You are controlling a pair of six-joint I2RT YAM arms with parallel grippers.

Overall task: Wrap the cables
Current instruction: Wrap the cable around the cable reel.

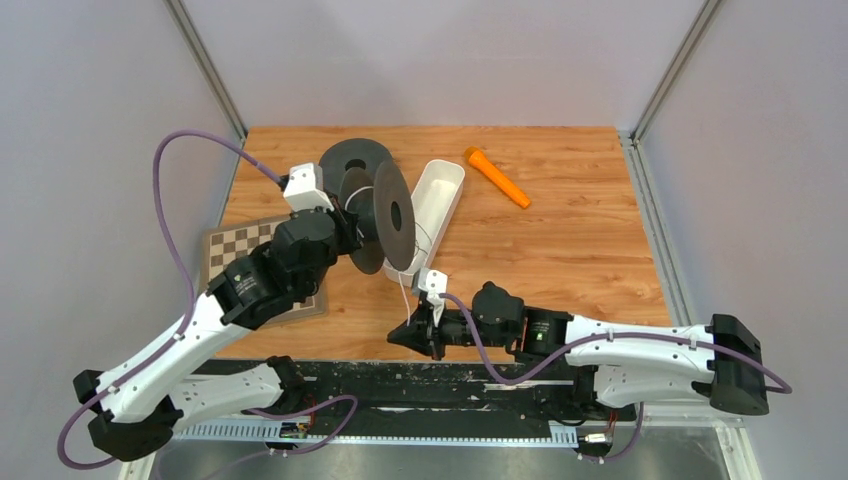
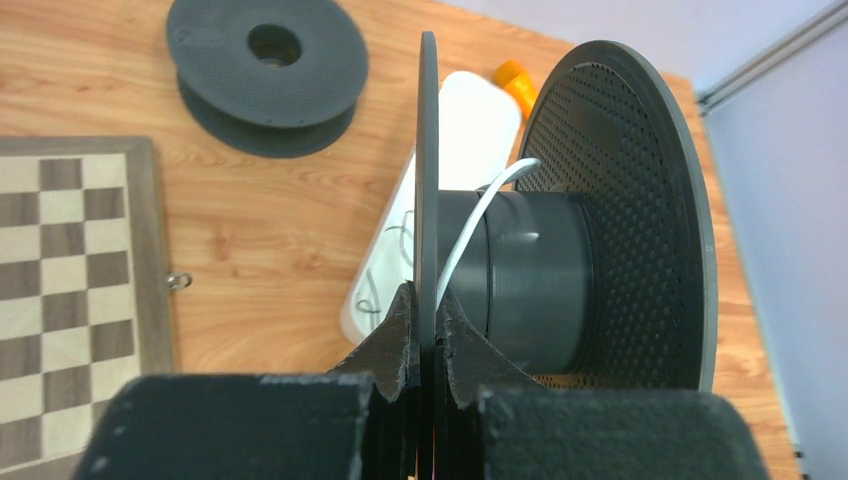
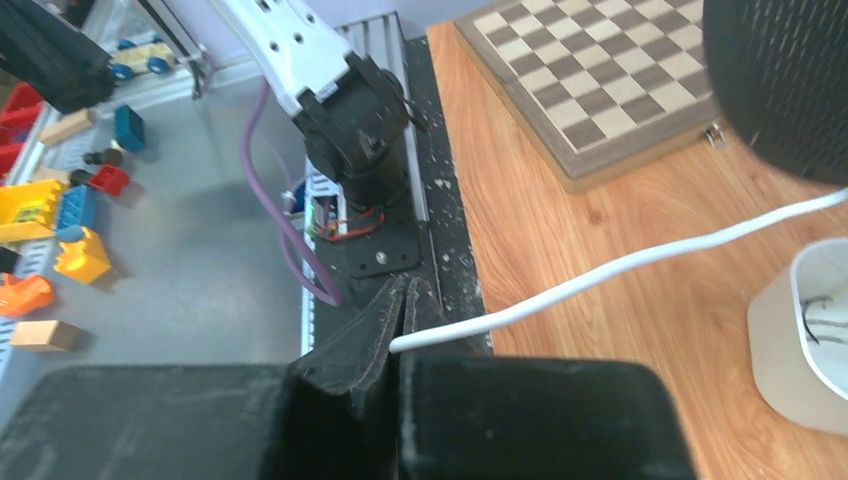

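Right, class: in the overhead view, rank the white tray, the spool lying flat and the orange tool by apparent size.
1. white tray
2. flat spool, partly hidden behind the held spool, so its rank against the tray is less sure
3. orange tool, clearly the smallest

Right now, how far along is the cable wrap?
Early. Done: the white cable is started on the hub, with barely a turn showing. In hand: left fingers clamp the black spool by its flange; right fingers pinch the cable's free length. Left: wind that slack on; a thin dark wire lies unwound in the white tray.
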